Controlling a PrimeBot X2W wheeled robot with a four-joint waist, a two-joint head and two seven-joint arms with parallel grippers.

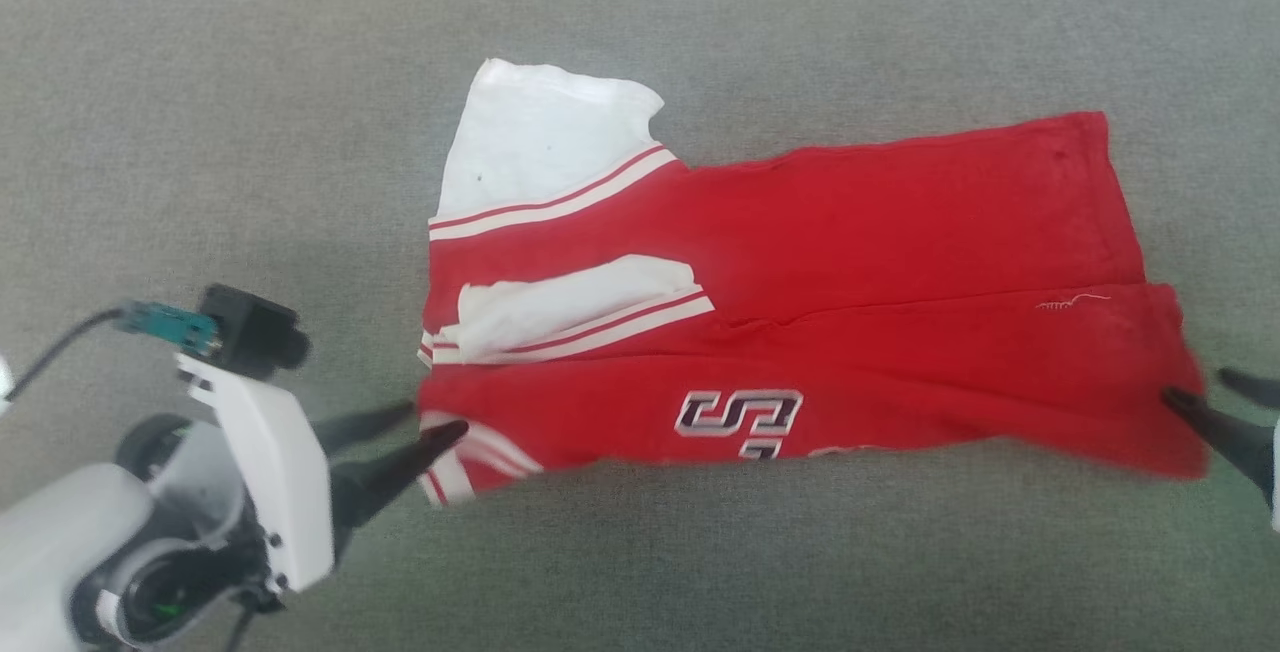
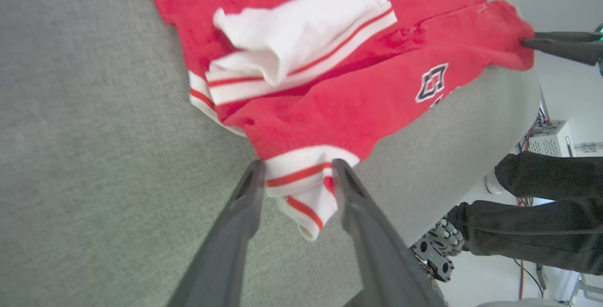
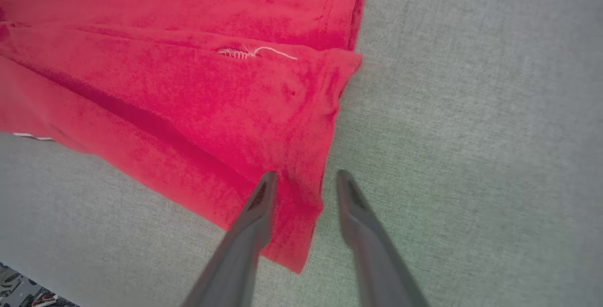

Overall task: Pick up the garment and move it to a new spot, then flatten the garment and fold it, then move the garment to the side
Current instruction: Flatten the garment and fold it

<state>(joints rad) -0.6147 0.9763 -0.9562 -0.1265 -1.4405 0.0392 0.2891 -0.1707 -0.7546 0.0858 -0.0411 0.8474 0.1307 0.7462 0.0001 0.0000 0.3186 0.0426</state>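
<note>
Left gripper [image 1: 436, 419], item one: fingers apart, straddling the red-and-white striped trim at the near left corner of the garment [image 1: 850, 262]; the cloth lies loose between them, not pinched. Right gripper [image 1: 1197, 384], item two: fingers likewise apart at the near right corner, one over the red hem and the other over bare bench [image 1: 200, 132]. Garment, item three: spread about mid-bench, its long axis running side to side across the robot's front, with the collar and sleeve end toward the left arm and the plain hem toward the right arm. A white sleeve [image 1: 545, 142] juts out at the far left, and a second sleeve [image 1: 580, 307] is tucked across the red body. The black number [image 1: 740, 412] sits cut off at the near edge, so a lengthwise fold looks to be already laid in. Governing relation: each arm stands at its own end of the long axis, on the near edge, with the cloth stretching away ahead of the fingertips and between the two arms. Judgement: folding is under way, and any further fold or shift to the side would likely begin from these two near corners, neither arm having the shorter reach.
</note>
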